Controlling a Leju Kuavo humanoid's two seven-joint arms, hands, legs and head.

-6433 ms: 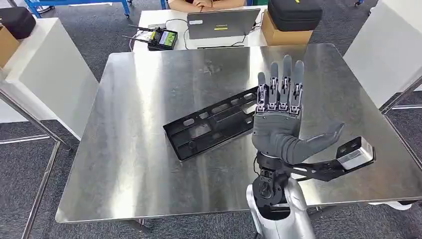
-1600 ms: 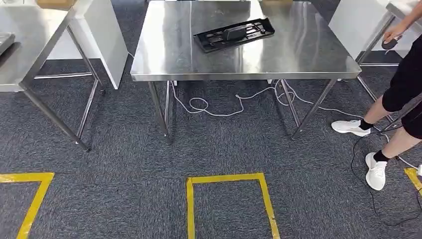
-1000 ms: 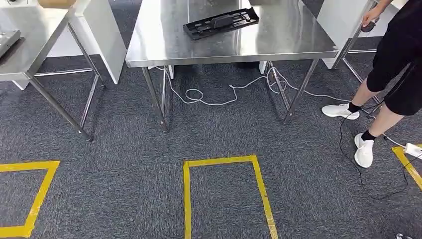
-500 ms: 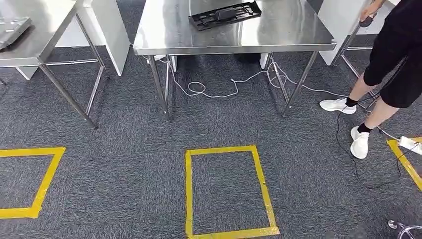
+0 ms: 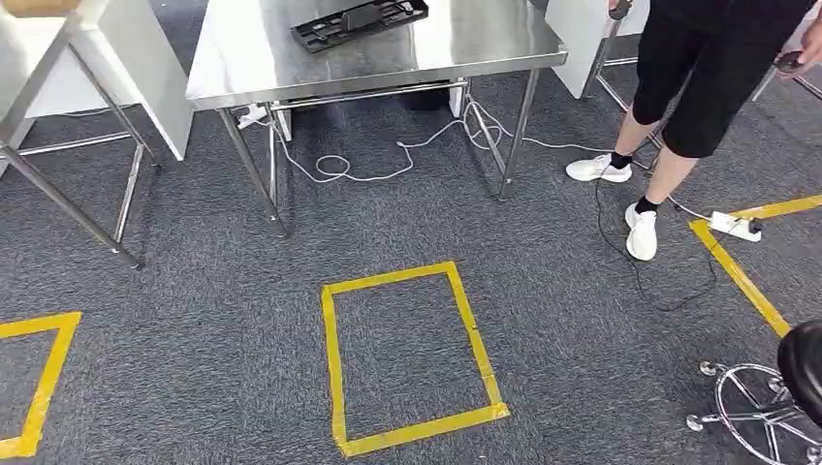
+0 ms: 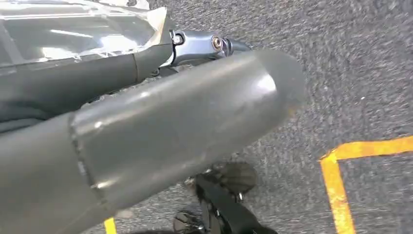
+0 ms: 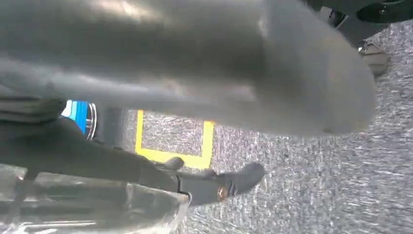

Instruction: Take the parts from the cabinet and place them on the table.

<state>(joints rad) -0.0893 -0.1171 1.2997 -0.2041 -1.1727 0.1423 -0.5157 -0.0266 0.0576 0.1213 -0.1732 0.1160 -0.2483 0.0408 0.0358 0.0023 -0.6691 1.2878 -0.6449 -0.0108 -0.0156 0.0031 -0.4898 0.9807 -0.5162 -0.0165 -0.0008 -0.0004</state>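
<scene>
A black slotted part (image 5: 359, 19) lies on the steel table (image 5: 465, 44) at the top of the head view, several steps away from me across the carpet. In the left wrist view my left hand (image 6: 160, 122) hangs over the floor, its thick grey thumb straight and its dark fingers (image 6: 97, 80) stretched out, with nothing in it. My right hand (image 7: 195, 63) hangs the same way in the right wrist view, its dark fingers (image 7: 234, 178) extended and holding nothing. The cabinet is at the top left of the head view.
A person (image 5: 698, 87) in black shorts stands by the table's right corner, near a power strip (image 5: 734, 226) and cables. A yellow tape rectangle (image 5: 334, 358) marks the carpet ahead. A second steel table's legs (image 5: 58, 194) stand at left; a chair base (image 5: 756, 407) at lower right.
The camera has backed away from the table and turned, so the table and part now sit further up and left. The person has stayed in place, at the right.
</scene>
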